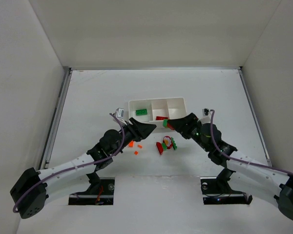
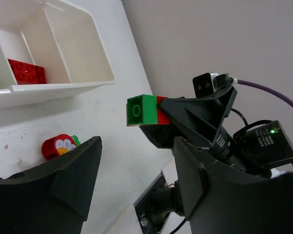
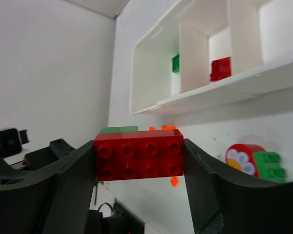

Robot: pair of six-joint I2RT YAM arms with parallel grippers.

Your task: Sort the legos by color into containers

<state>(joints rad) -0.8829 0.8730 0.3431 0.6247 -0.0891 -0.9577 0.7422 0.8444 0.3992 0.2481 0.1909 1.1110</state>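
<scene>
My right gripper [image 1: 173,125] is shut on a red brick [image 3: 138,154] with a green brick [image 3: 118,129] stuck to its back, held above the table just before the white tray [image 1: 156,102]. In the left wrist view the held pair [image 2: 141,110] shows green end first. My left gripper [image 1: 147,128] is open and empty, facing the right one closely. The tray's left compartment holds a green brick [image 1: 141,112], the middle one a red brick [image 1: 161,117]. The right compartment shows nothing.
Three orange bits [image 1: 131,144] lie on the table under my left gripper. A red piece with a flower print [image 1: 162,146] and a small green brick [image 1: 175,146] lie together near the middle. The tray's near wall [image 3: 219,90] is close ahead.
</scene>
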